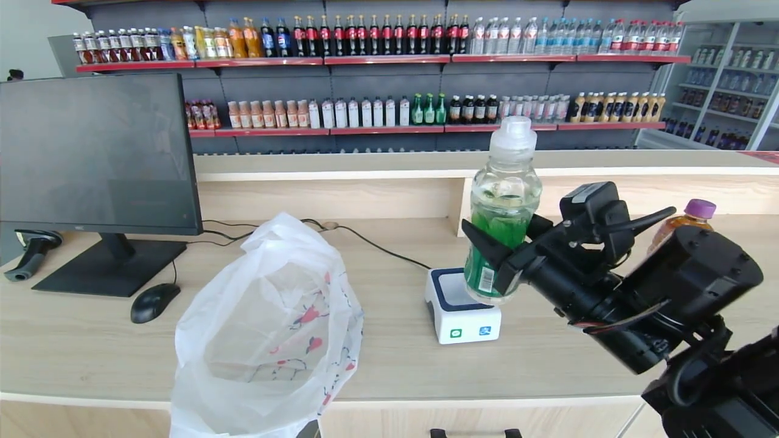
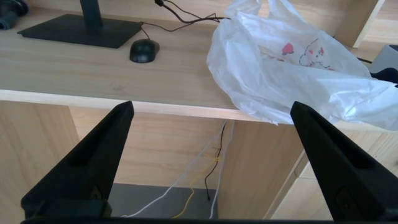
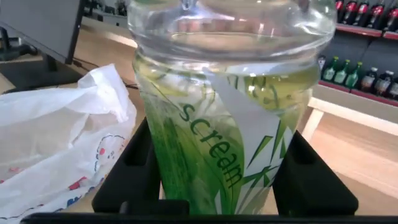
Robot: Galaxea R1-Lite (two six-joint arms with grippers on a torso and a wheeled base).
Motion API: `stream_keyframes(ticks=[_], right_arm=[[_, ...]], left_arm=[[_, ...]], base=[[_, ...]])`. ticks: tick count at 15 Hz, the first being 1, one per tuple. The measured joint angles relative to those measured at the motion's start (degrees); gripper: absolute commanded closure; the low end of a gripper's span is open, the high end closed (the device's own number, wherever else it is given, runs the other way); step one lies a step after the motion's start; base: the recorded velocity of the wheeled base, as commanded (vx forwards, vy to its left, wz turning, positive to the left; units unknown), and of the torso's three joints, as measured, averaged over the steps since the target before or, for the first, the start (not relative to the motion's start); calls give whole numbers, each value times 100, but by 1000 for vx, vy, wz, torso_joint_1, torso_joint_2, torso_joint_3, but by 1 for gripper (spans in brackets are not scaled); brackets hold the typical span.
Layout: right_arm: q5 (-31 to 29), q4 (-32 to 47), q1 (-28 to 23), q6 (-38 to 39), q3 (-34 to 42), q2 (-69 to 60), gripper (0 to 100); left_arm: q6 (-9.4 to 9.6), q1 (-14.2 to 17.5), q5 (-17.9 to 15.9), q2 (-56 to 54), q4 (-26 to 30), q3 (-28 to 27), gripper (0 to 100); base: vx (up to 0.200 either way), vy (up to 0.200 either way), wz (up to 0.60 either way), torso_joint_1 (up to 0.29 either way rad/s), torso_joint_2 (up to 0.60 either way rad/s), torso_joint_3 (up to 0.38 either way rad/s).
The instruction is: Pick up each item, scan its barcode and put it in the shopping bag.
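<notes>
While your right gripper (image 1: 500, 246) clamps the green bottle (image 1: 506, 194) upright over the scanner (image 1: 461, 323), your left gripper (image 2: 211, 109) hangs spread wide near the shopping bag (image 1: 274, 316).

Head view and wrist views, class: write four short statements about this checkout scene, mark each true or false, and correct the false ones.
1. The right hand holds the green-labelled bottle upright at the scanner. True.
2. The shopping bag sits on the counter between the mouse and the scanner. True.
3. The green-labelled bottle lies inside the shopping bag. False: it is in the right hand, outside the bag.
4. The left hand is shut on the mouse. False: it is open and empty, and the mouse lies on the counter.
</notes>
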Motion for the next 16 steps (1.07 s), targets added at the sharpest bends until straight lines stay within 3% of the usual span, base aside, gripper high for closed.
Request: stream_keyframes(ticks=[6,9,16], right_arm=[[1147,-11,-276,-1470,-1718,926,100],[2231,-16,-321,-2310,-1792,1176,100],[2951,-5,-373,-3312,-1495,1342,100]], left_arm=[[-2,4,0,0,0,0,0],[0,1,0,0,2,0,0],[-9,4,0,0,0,0,0]], base=[[0,0,0,0,0,0],[0,0,0,0,0,0],[0,0,0,0,0,0]])
